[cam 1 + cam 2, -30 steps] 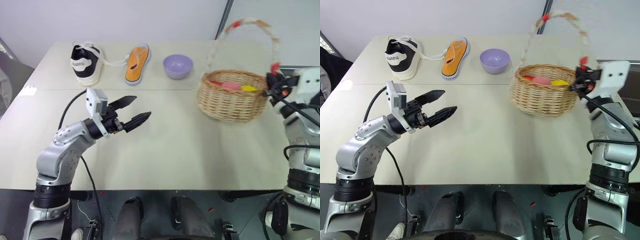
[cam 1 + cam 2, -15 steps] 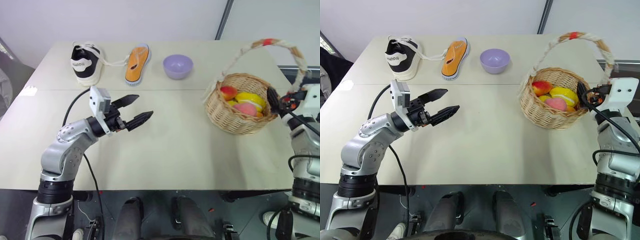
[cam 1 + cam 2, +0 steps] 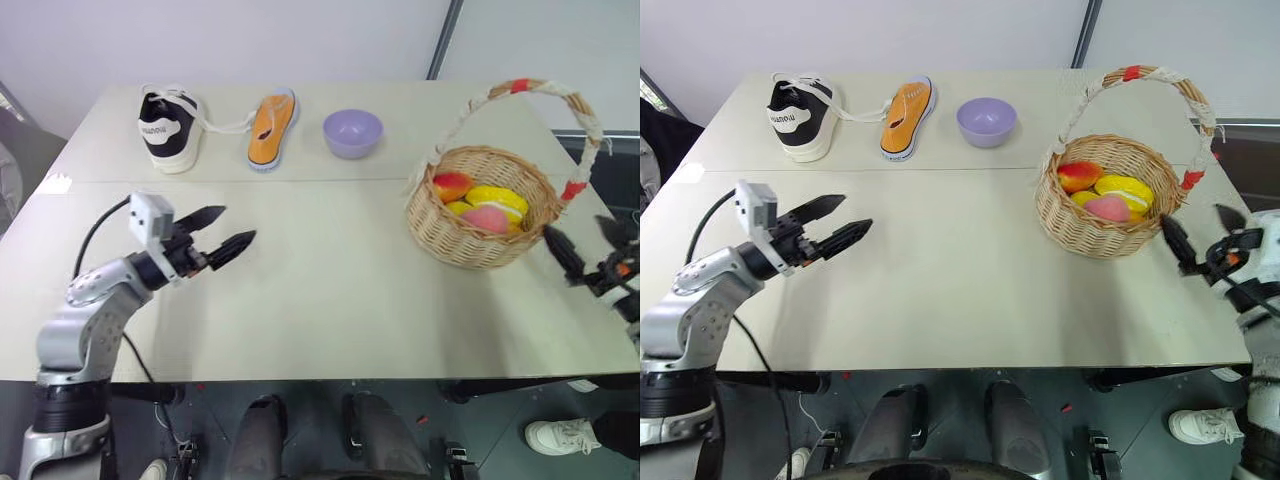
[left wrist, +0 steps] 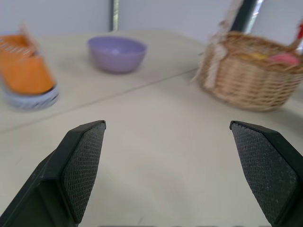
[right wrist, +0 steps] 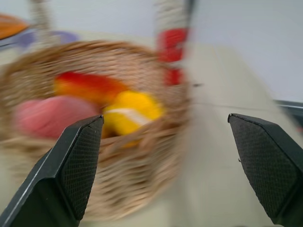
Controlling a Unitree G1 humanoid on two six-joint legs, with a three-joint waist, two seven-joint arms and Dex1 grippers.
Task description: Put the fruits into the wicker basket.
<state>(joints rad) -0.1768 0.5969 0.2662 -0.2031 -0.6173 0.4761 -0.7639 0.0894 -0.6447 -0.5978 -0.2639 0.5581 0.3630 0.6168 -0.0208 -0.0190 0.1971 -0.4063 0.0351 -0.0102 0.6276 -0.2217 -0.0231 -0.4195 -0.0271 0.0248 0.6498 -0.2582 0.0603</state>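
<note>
Far left at the back of the pale beige table [image 3: 330,290]: a black canvas sneaker with white sole and laces [image 3: 168,126], upright, then an orange-lined shoe with a pale blue sole [image 3: 273,125] lying just beside it, laces trailing between the two. Nearer the front, on the left: the left gripper [image 3: 227,229], raised above the bare tabletop, black fingers [image 4: 83,165] spread wide with nothing between them, pointing toward the middle of the table. Further right along the back edge: a small round lilac bowl [image 3: 353,133], upright, apart from the shoes and well apart from the left gripper.

Right of centre: the round tan woven wicker basket [image 3: 480,240] with a tall arched handle wrapped in white cloth with red patches [image 3: 527,90], standing upright on the table. Inside it (all touching one another): a bright yellow lemon [image 3: 497,199], a round pink-red peach [image 3: 483,219] at the near side, and a red-and-orange fruit [image 3: 452,185] toward the left. Nothing of the fruit lying out on the table.

Far right, just beside the basket's near right wall: the right gripper [image 3: 588,246], jaws parted wide and empty, clear of the weave and of the handle.
</note>
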